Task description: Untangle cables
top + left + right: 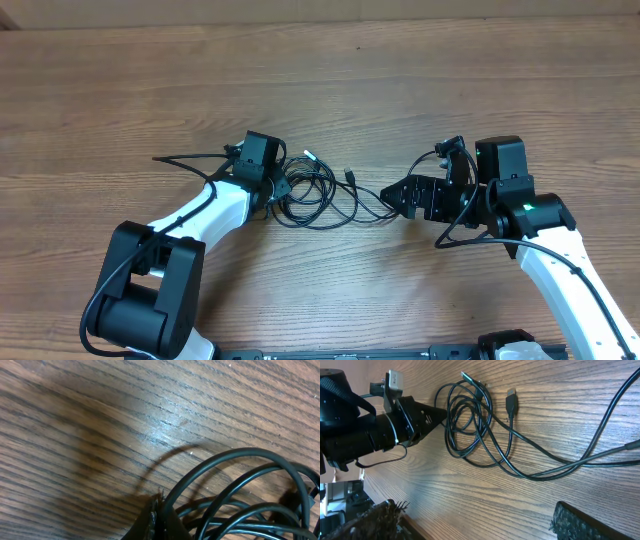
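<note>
The cables (312, 196) are thin black cords lying in a tangled bundle of loops on the wooden table, between the two arms. Two plug ends stick out at the top: a USB plug (510, 399) and a slimmer plug (468, 378). Two strands (570, 465) run from the loops (470, 430) toward the right. My left gripper (270, 184) sits at the left edge of the bundle. Its fingertips (160, 509) are pressed together on a cable loop (235, 455). My right gripper (400, 196) is open and empty (485, 520), just right of the bundle.
The left arm's own thin black wire (180, 158) lies on the table to its left. The right arm's cable (452, 236) loops beside its wrist. The wooden table (330, 80) stretches bare behind the arms.
</note>
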Controlling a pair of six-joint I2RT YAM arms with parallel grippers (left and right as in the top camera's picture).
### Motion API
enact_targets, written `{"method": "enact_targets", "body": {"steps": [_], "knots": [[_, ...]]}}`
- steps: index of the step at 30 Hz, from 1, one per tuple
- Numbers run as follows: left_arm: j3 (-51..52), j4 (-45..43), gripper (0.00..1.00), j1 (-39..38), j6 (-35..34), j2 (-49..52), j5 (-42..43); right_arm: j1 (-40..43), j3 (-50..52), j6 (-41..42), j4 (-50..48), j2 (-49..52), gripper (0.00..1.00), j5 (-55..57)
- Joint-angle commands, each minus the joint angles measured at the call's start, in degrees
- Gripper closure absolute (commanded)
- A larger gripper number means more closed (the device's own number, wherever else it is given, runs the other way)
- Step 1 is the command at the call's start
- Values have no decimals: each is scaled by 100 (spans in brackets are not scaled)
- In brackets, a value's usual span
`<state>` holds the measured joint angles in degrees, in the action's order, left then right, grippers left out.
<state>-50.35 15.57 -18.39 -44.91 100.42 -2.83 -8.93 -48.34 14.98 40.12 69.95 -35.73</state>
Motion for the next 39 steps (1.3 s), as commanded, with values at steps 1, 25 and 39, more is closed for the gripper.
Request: {"method": "enact_targets", "body": {"steps": [1,25,39], "knots": [[15,214,96,63,402,57,229,20,-151,22,28,-39,0,-127],[-957,1646,96,221,2697,-3668,4339,-1665,-151,2903,-1478,1220,0,125],[-957,645,96,221,2680,-3915,6306,-1775,-151,1899,-2929,1703,0,590]]}}
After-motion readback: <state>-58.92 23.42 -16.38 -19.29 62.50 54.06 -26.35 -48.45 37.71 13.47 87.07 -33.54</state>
